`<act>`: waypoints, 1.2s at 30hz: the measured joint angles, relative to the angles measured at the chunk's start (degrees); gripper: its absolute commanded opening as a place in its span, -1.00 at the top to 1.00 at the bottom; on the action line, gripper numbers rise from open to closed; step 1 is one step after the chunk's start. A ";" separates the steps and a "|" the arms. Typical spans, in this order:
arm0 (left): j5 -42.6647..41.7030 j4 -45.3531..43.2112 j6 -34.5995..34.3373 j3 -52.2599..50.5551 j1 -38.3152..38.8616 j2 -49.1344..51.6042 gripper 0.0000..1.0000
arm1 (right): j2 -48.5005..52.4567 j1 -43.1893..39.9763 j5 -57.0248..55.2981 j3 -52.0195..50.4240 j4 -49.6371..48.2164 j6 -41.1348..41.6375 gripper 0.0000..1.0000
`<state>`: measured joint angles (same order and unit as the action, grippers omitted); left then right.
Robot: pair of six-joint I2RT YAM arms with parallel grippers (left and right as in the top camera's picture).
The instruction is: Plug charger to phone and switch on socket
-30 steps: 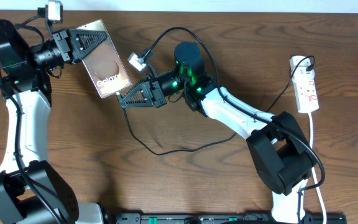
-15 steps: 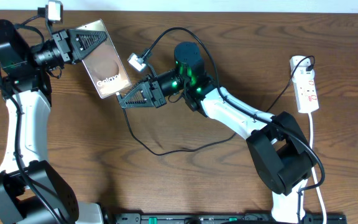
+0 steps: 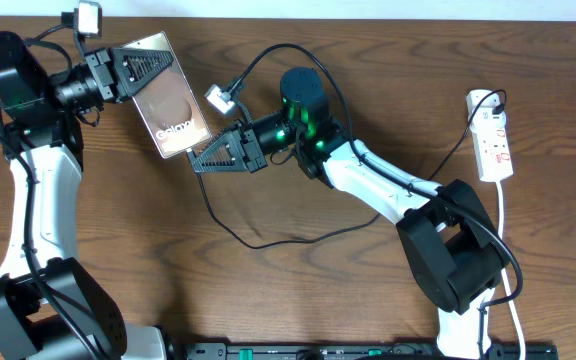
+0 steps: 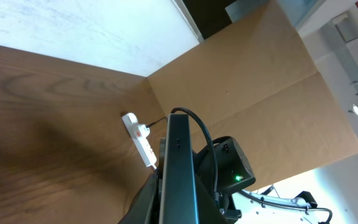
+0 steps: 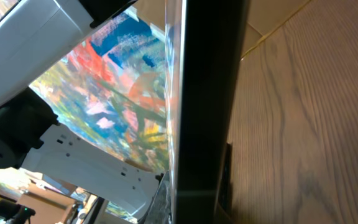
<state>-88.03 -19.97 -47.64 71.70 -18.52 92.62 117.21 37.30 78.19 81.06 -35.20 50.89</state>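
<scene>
no visible change since earlier

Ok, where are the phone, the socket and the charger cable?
phone [image 3: 173, 105]: overhead view, on its bronze back.
socket [image 3: 495, 140]: overhead view, middle of the white strip.
charger [image 3: 268, 243]: overhead view, lowest part of its loop.
</scene>
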 measured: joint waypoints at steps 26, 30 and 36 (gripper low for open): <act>0.92 0.07 1.18 0.00 -0.17 0.00 0.85 | 0.00 0.00 -2.10 0.00 0.02 3.76 0.97; 1.18 0.07 1.16 0.00 -0.22 0.00 0.86 | 0.00 0.00 -2.29 -0.02 -0.92 4.17 0.98; 1.42 0.09 1.14 0.00 -0.46 0.00 0.86 | 0.17 0.02 -2.60 -0.04 -2.38 4.85 0.92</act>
<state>-86.61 -19.88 -46.50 71.70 -18.98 92.62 117.38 37.32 75.59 81.01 -37.58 55.75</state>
